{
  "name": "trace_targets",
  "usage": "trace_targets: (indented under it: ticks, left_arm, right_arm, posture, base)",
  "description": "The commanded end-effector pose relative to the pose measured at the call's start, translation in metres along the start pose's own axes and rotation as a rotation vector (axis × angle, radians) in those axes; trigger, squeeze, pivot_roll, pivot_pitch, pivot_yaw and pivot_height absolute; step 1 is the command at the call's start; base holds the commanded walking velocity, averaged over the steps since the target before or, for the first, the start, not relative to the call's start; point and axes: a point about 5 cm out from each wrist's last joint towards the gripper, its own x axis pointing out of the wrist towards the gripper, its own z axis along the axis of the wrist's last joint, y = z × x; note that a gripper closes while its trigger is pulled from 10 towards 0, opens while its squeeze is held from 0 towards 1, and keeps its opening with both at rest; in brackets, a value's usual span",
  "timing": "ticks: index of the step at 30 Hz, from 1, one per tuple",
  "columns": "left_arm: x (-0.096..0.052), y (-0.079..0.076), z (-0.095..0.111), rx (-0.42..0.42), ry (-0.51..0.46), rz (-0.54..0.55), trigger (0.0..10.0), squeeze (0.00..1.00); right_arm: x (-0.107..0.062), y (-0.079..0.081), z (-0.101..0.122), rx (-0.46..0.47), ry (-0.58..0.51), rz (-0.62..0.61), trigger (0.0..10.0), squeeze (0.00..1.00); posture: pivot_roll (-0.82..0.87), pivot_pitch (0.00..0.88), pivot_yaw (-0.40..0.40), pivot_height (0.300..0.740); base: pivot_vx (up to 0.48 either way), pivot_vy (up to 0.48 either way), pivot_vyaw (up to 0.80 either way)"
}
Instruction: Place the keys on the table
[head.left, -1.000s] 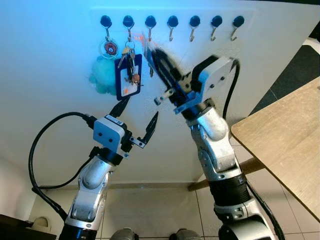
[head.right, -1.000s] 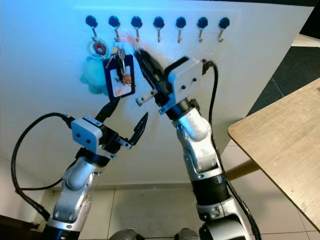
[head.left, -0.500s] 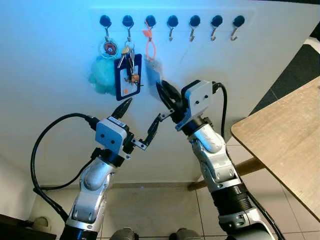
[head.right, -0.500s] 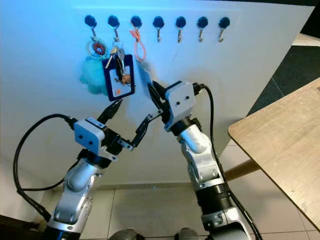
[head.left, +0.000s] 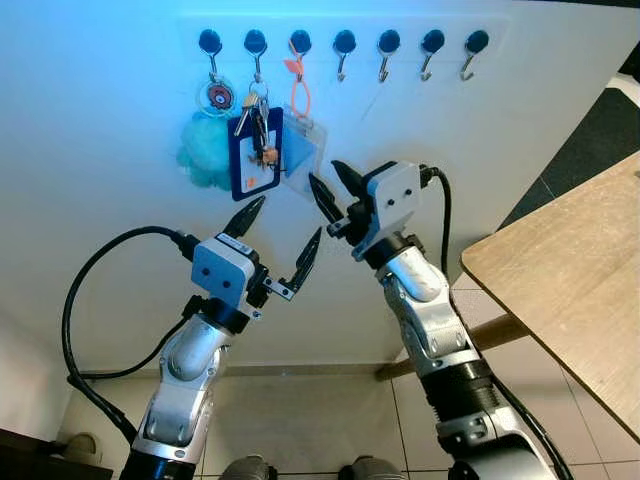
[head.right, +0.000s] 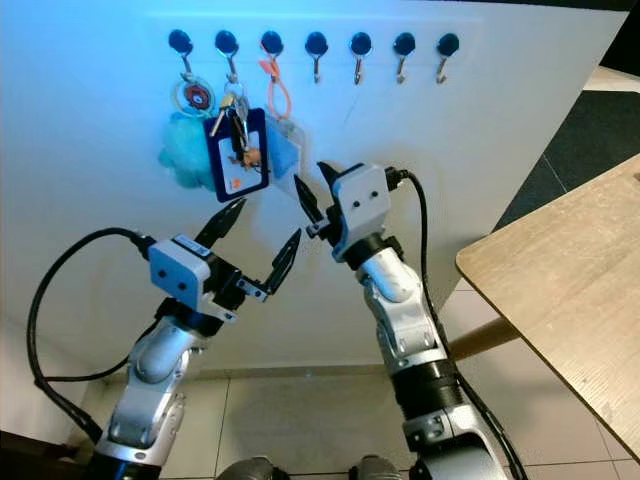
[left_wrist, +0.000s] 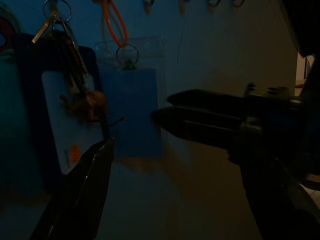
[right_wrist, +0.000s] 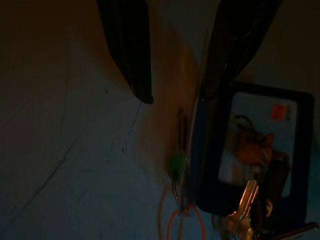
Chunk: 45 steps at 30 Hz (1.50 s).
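The keys (head.left: 260, 122) hang on the second wall hook, in front of a dark blue card holder (head.left: 256, 165). Beside them an orange loop with a clear badge (head.left: 302, 150) hangs from the third hook. My right gripper (head.left: 331, 186) is open just below and right of that badge, empty, pointing up at the wall. My left gripper (head.left: 285, 220) is open lower down, under the card holder, empty. In the right wrist view the keys (right_wrist: 243, 206) lie past my fingers (right_wrist: 129, 55). The left wrist view shows the keys (left_wrist: 75, 70) and the right gripper's fingers (left_wrist: 200, 117).
A teal fluffy ball with a ring charm (head.left: 207, 150) hangs on the first hook; the other hooks (head.left: 430, 45) are bare. The wooden table (head.left: 575, 280) stands at the right, lower than the hooks. Tiled floor (head.left: 300, 420) lies below.
My right gripper has come down from the third hook and away from the orange-loop badge, which now hangs still. The left arm has barely moved.
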Motion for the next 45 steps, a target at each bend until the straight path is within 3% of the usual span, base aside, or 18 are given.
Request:
trace_targets:
  ticks: [1,15,16,17,19,20,37,45]
  left_arm:
    - [-0.001,-0.001,0.0,0.021,0.001,-0.016,10.0,0.0]
    - [-0.001,0.0,0.0,0.029,0.005,-0.016,10.0,0.0]
    - [-0.001,0.0,0.0,0.029,0.005,-0.016,10.0,0.0]
    - [-0.001,0.0,0.0,0.031,0.006,-0.013,10.0,0.0]
    - [-0.001,0.0,0.0,0.032,0.006,-0.012,10.0,0.0]
    - [-0.002,0.0,0.0,0.033,0.007,-0.011,10.0,0.0]
    - [-0.001,0.001,0.0,0.042,0.007,-0.013,10.0,0.0]
    - [-0.001,0.001,0.001,0.044,0.005,-0.008,10.0,0.0]
  right_arm:
    - [0.001,-0.001,-0.002,0.004,0.002,-0.003,10.0,0.0]
    - [0.014,0.002,-0.007,0.04,0.017,0.041,10.0,0.0]
    - [0.015,0.002,-0.007,0.047,0.016,0.047,8.2,0.0]
    - [0.016,0.005,-0.006,0.069,0.011,0.071,2.1,0.0]
    - [0.016,0.006,-0.006,0.075,0.009,0.08,2.1,0.0]
    - [0.016,0.007,-0.006,0.083,0.007,0.089,0.0,0.0]
    - [0.016,0.006,-0.002,0.102,-0.024,0.097,0.0,0.0]
    - [0.012,0.01,0.014,0.095,-0.102,0.097,0.0,0.0]
  posture:
    - [0.03,0.08,-0.02,0.74]
    - [0.04,0.078,-0.022,0.74]
    - [0.04,0.078,-0.022,0.74]
    - [0.04,0.078,-0.024,0.74]
    - [0.04,0.078,-0.024,0.74]
    - [0.04,0.078,-0.025,0.74]
    - [0.04,0.079,-0.02,0.74]
    - [0.04,0.092,-0.023,0.74]
  base:
    - [0.0,0.0,0.0]
    - [0.0,0.0,0.0]
    - [0.0,0.0,0.0]
    - [0.0,0.0,0.0]
    - [0.0,0.0,0.0]
    - [0.0,0.0,0.0]
    - [0.0,0.0,0.0]
    - [0.0,0.0,0.0]
